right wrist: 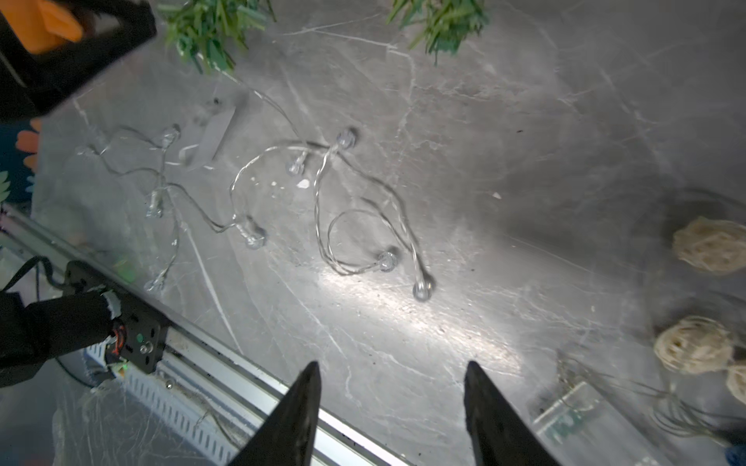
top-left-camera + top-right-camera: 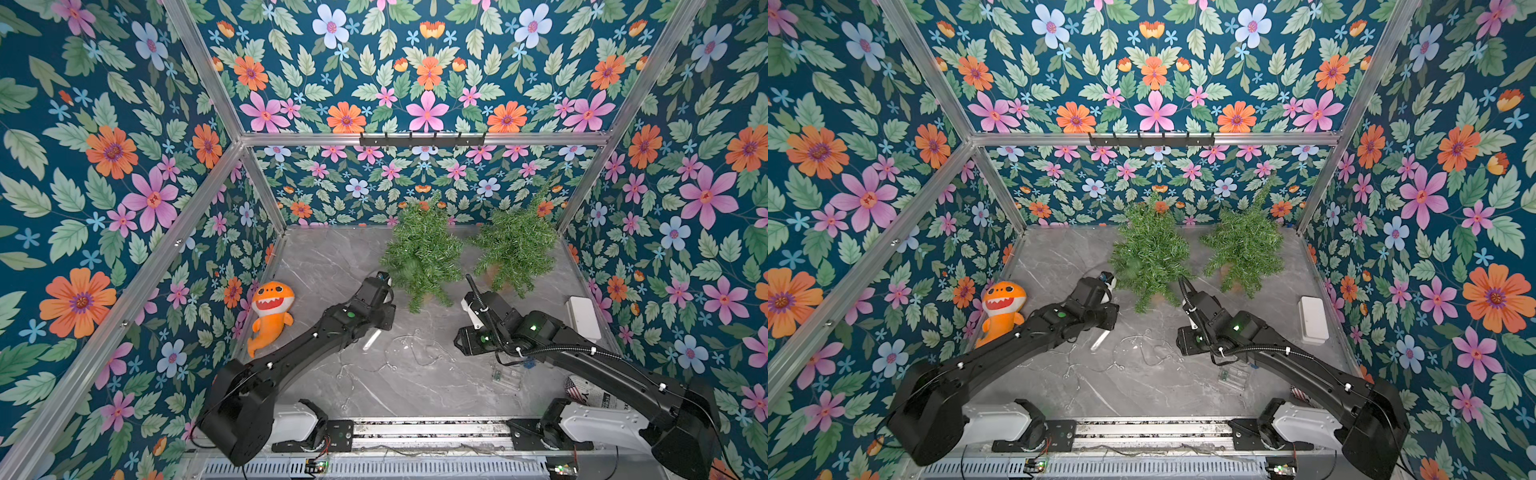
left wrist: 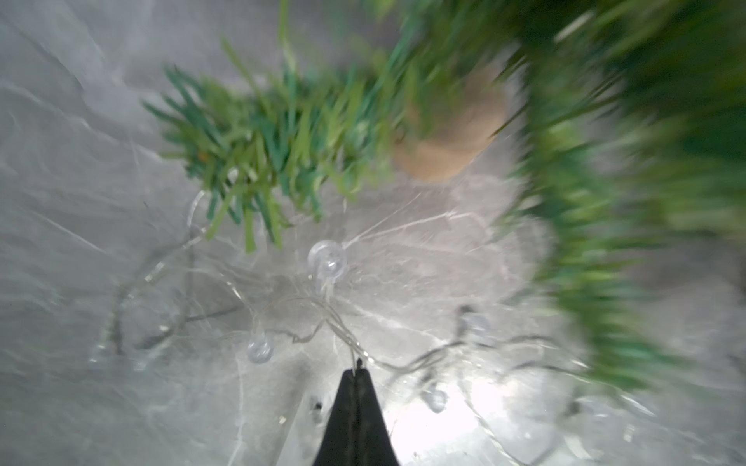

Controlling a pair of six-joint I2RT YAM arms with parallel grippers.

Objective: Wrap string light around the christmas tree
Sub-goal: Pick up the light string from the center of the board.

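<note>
Left gripper pinches string light wire beside Christmas tree.
Right gripper hangs spread, holding nothing.

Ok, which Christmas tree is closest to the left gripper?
The middle tree, nearer the shark plush, not the corner tree by the white box; the left gripper, shut on the string light, is at its branches.

1. Two small green artificial Christmas trees
2. One clear-wire string light, with at least seven round clear bulbs along it, others too blurred to count
3. One orange plush shark toy
4. One white rectangular plastic box
5. Three pale round twine balls, one only partly in view
6. One clear plastic case
7. Two black jointed robot arms
</note>
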